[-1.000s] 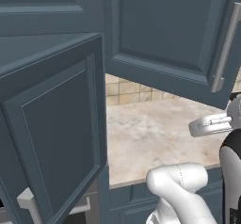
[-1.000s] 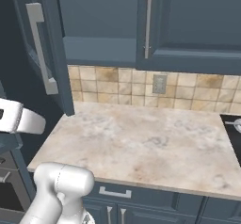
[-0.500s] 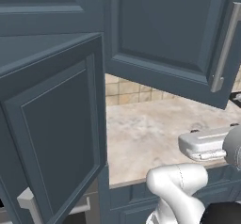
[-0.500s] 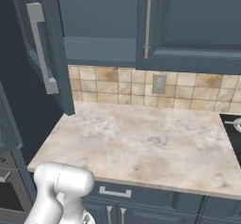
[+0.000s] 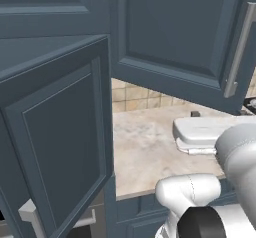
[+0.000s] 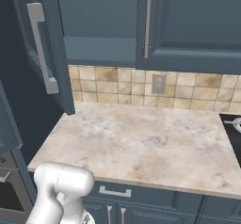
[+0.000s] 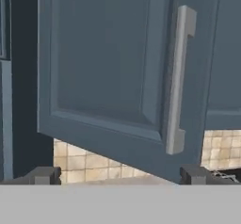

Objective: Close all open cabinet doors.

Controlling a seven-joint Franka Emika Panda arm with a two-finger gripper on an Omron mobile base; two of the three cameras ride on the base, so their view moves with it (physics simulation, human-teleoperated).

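Observation:
An upper cabinet door hangs open ahead of my gripper, its silver bar handle on the right. Both fingertips stand wide apart below the door's bottom edge, with nothing between them, so the gripper is open. In the left base view this door swings out over the counter, and my white hand hovers below it. From the right base view the same door appears nearly edge-on. A second open door juts out in the left foreground.
A marble counter runs below the cabinets, with a tiled backsplash and wall socket. A closed upper door sits to the right. A stove edge lies far right, and an oven front lower left.
My hand has swung left and lower over the counter, below the open upper door. It has left the right base view's left edge. The doors stand as before.

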